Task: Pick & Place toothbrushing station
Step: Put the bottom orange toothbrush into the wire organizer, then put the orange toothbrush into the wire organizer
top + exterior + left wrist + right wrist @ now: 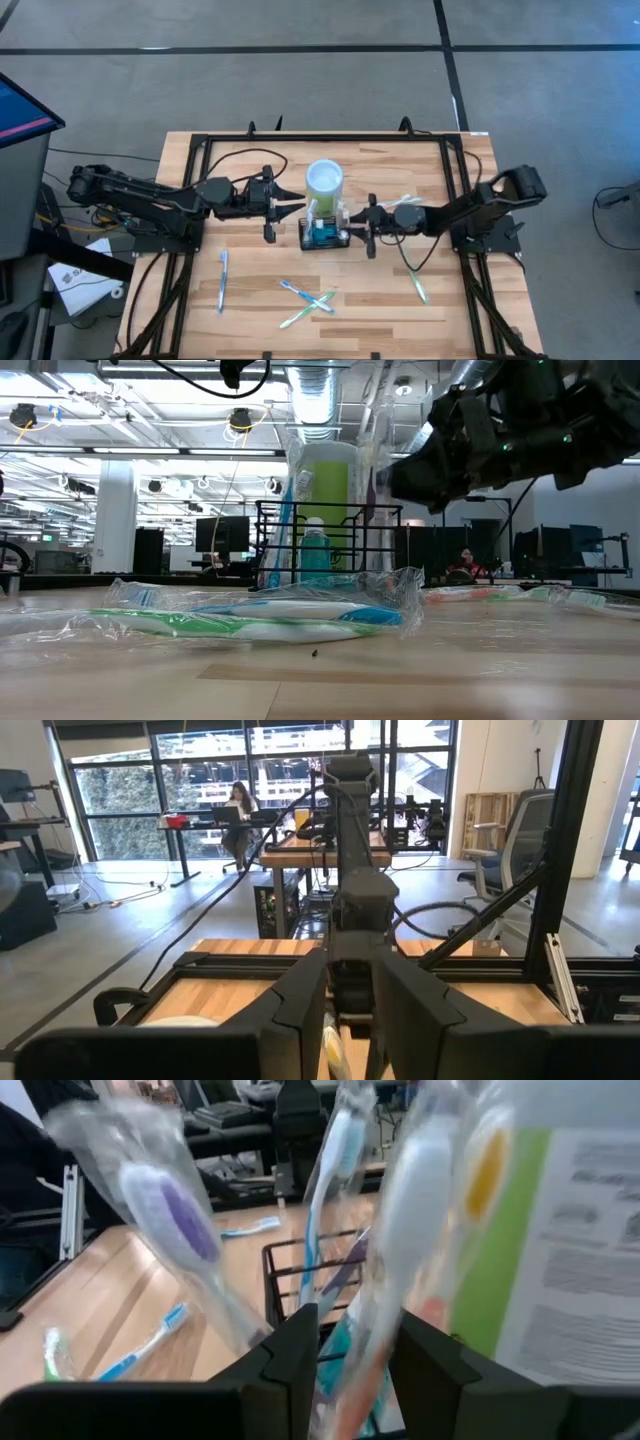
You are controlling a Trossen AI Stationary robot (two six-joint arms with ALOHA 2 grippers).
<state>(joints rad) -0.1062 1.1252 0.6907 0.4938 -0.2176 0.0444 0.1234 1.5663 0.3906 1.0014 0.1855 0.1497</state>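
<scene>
The black wire-mesh caddy (325,237) stands on its base at the middle of the wooden table, with a teal bottle and several wrapped toothbrushes upright in it; it also shows in the low view (330,545). The lime-green cup (324,180) stands just behind it. My right gripper (350,226) is at the caddy's right end, above its rim, part open around a wrapped toothbrush (400,1260) that stands in the caddy. My left gripper (303,200) hovers at the caddy's far left, narrowly open and empty, pointing at the caddy. My right gripper has the wrapped toothbrush's shaft (375,1350), below its head, between its two fingers (290,1350). The fingers come level from the table's right and lie across the shaft. The toothbrush stands tilted, its lower end down in the caddy (300,1270).
Loose wrapped toothbrushes lie on the table at the near left (222,280), near middle (305,298), near right (418,287) and behind my right gripper (405,203). A black frame rail (200,150) runs round the table's edges.
</scene>
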